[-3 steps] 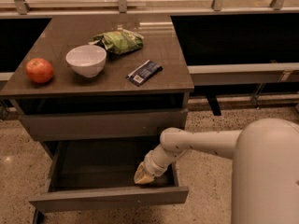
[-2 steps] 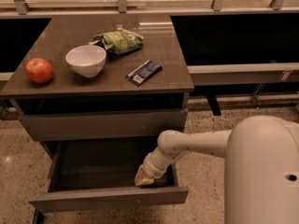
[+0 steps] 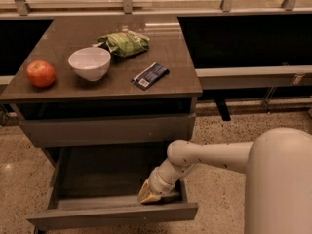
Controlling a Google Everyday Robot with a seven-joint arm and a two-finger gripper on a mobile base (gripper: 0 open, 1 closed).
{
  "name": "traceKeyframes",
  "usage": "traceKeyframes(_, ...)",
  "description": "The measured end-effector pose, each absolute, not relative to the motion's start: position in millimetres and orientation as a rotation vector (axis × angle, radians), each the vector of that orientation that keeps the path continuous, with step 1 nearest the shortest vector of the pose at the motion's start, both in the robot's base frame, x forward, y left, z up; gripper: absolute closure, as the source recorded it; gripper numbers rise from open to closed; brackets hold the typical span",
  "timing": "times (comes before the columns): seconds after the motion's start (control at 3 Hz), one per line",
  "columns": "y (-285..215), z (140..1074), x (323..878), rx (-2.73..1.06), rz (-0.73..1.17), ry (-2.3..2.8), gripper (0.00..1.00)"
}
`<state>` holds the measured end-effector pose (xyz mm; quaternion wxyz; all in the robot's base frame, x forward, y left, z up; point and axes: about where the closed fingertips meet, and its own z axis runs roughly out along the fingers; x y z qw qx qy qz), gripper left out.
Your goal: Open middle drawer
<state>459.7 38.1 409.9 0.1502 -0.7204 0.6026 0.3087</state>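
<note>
Right now, claw point(image 3: 148, 195): low inside the pulled-out drawer, at its front right, with the tan tip just behind the front panel.
Claw state: shut; I cannot tell whether it has hold of anything.
Arm point(image 3: 209, 156): my white arm reaches from my body point(image 3: 280, 179) on the right, bends at a rounded joint, and slopes down and left into the drawer.
Middle drawer point(image 3: 112, 217): the lowest front in view, well out from the cabinet. Its long flat grey-brown panel sits nearest the camera, with the deep dark box open behind it.
Upper drawer front point(image 3: 107, 129): a flat grey-brown panel above the open box, set much further back. A dark gap runs between it and the top.
Cabinet top point(image 3: 170, 77): a dark brown slab with four things on it.
Apple point(image 3: 41, 73): red, at the far left of the top.
Bowl point(image 3: 89, 62): white, upright, just right of the apple and apart from it.
Chip bag point(image 3: 124, 43): green, crumpled, behind the bowl and to its right.
Snack packet point(image 3: 150, 75): blue, lying flat and slanted, right of the bowl.
Floor point(image 3: 224, 130): pale speckled stone around the cabinet.
</note>
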Motion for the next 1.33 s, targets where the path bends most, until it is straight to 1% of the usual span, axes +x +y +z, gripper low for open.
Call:
traceKeyframes(0.67,56,434,412,-2.102,1.068,1.611,1.00)
traceKeyframes(1.0,53,452,412,-2.082,1.020,1.591,1.00)
traceKeyframes(1.33,44,490,430,-2.014,0.844,1.551,1.00)
